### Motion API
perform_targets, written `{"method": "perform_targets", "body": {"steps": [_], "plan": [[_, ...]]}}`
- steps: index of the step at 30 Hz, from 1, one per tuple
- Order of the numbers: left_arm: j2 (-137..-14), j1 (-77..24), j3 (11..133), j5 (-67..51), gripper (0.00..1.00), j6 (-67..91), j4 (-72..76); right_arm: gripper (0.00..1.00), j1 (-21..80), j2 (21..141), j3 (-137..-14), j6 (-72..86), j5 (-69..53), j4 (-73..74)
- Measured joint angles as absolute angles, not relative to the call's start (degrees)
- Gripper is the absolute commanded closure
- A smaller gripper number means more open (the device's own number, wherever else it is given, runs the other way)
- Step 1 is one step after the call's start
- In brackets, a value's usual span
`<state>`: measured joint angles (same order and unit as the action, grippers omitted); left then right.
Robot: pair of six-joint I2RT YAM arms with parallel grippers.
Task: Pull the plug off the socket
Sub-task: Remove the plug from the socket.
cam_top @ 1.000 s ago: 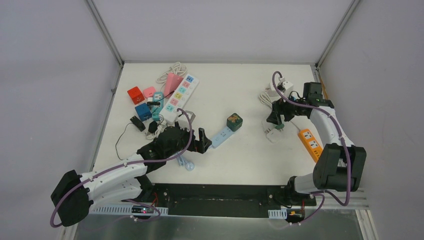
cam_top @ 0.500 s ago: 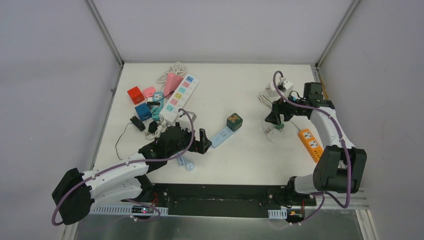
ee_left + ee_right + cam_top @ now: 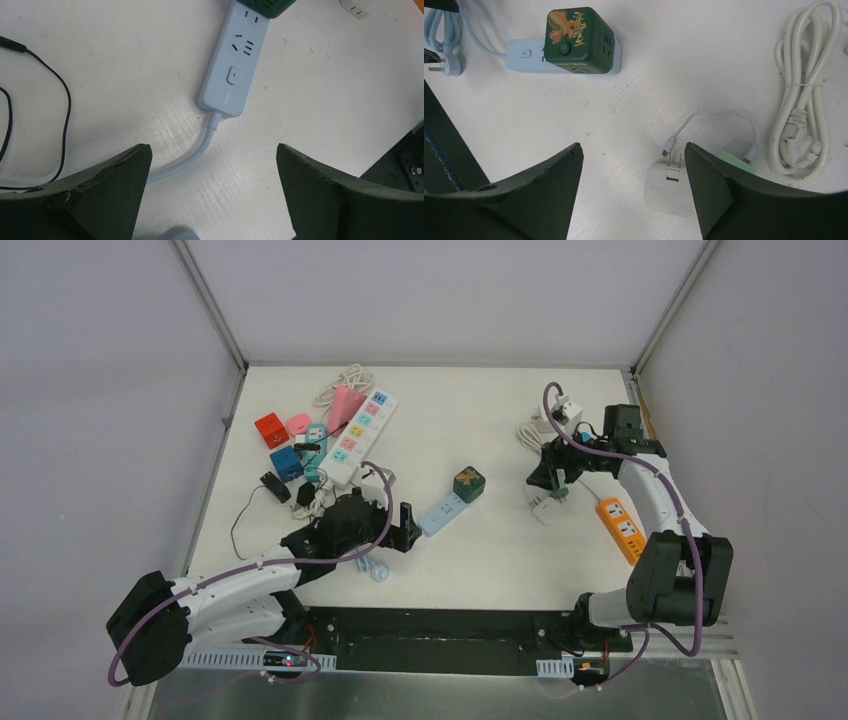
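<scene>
Two arms at the near edge of a white bench (image 3: 480, 400).

Task item: a dark green cube-shaped plug adapter with a red-and-gold dragon print (image 3: 579, 42), seated on one end of a pale blue flat plastic power strip (image 3: 234, 70). The strip lies near the bench centre, at an angle. The cube sits on its far end, plugged in, with no gap visible between the two. One free outlet group and a small button show on the strip between the cube and the cable end.

Left claw (image 3: 211, 162): spread wide, nothing between its fingers (image 3: 100, 195). It hangs over the strip's cable end. The pale blue round cable (image 3: 192, 157) leaves the strip and runs through the gap toward the left finger. The fingertips are clear of the bench. A thin black wire (image 3: 69, 112) curves across the bench just left of this claw.

Right claw (image 3: 633, 150): also spread wide, holding nothing. It is over the right side of the bench, well apart from the green cube. Under it lies a small white wall charger with two metal pins folded out (image 3: 668, 189). A white coiled mains cable tied with a strap (image 3: 796, 122) lies to the right in the wrist view.

Other items:
- An orange power strip (image 3: 620, 525) near the right edge, just beside the right arm.
- A long white power strip with coloured outlets (image 3: 360, 435) at far left.
- A red cube (image 3: 270, 428) and a blue cube (image 3: 286, 463) near the long white strip.
- A pale blue three-pin plug (image 3: 446, 64) near the left arm.
</scene>
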<state>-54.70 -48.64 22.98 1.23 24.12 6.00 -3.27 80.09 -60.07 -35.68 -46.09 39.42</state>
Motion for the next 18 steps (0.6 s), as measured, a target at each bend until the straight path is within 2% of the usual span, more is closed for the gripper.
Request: {"method": "perform_targets", "body": {"steps": [18], "plan": [[-58.0,-48.6,17.9,-0.8,0.01,20.1,15.9,0.23,8.5,80.9,-60.7,-35.0,-46.3,42.0]]}}
